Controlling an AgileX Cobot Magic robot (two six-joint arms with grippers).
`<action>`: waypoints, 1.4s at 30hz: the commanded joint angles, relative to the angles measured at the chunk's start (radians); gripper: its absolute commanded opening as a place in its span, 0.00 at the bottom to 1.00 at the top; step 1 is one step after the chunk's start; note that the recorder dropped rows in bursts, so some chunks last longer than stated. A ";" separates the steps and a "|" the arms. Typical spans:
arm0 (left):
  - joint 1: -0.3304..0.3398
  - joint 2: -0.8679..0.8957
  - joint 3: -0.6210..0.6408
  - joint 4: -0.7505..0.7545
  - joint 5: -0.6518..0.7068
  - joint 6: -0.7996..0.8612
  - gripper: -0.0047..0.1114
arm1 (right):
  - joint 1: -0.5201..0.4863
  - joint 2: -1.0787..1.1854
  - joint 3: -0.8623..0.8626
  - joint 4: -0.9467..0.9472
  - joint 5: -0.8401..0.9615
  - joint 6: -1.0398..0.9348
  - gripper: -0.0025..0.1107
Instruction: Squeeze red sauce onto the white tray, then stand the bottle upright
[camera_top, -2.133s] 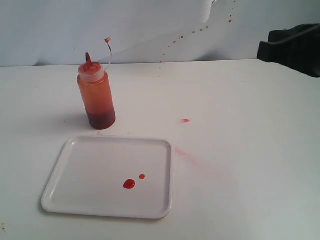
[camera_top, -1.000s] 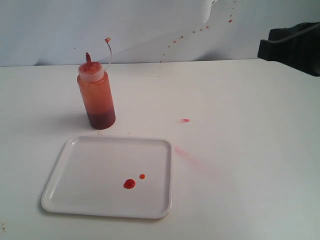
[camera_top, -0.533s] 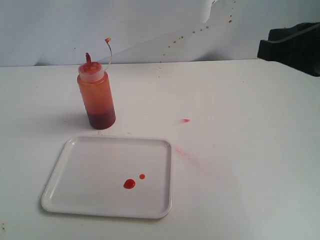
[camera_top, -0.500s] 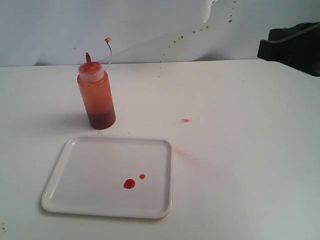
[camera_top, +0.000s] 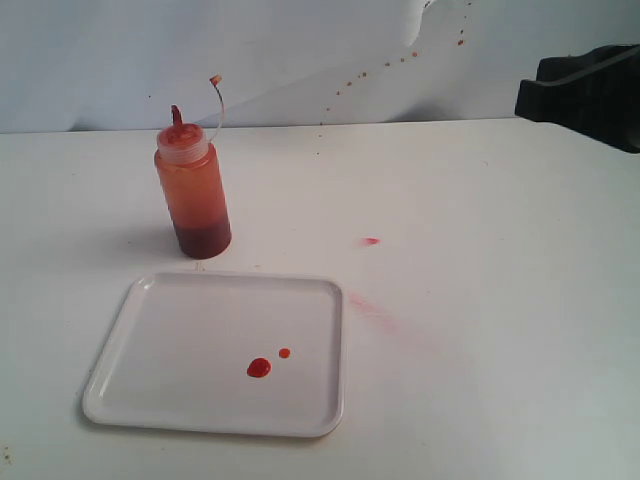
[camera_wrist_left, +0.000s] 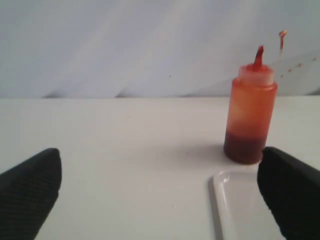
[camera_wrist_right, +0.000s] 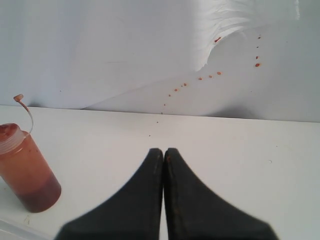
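Note:
The bottle (camera_top: 192, 190) stands upright on the table behind the white tray (camera_top: 180, 330), nozzle up and its thin cap tether curling above. Dark sauce fills its base. Two drops of red sauce (camera_top: 259, 368) lie on the tray's near right part. In the left wrist view the bottle (camera_wrist_left: 250, 117) stands beside a tray corner (camera_wrist_left: 225, 200); my left gripper (camera_wrist_left: 160, 195) is open, well short of both, nothing between its fingers. My right gripper (camera_wrist_right: 164, 151) is shut and empty, with the bottle (camera_wrist_right: 26, 167) off to one side. A dark part of the right arm (camera_top: 585, 95) shows at the exterior view's right edge.
A small red spot (camera_top: 371, 241) and a faint pink smear (camera_top: 375, 310) mark the white table to the right of the tray. Red specks dot the white backdrop (camera_top: 400, 55) behind the table.

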 joint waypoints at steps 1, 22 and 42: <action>-0.004 -0.003 0.005 0.025 0.062 0.003 0.94 | -0.005 -0.003 0.006 0.001 -0.008 -0.001 0.02; 0.008 -0.003 0.005 0.026 0.056 -0.001 0.94 | -0.005 -0.003 0.006 0.001 -0.008 -0.001 0.02; 0.008 -0.003 0.005 0.026 0.053 0.000 0.94 | -0.050 -0.067 0.006 -0.036 -0.022 -0.021 0.02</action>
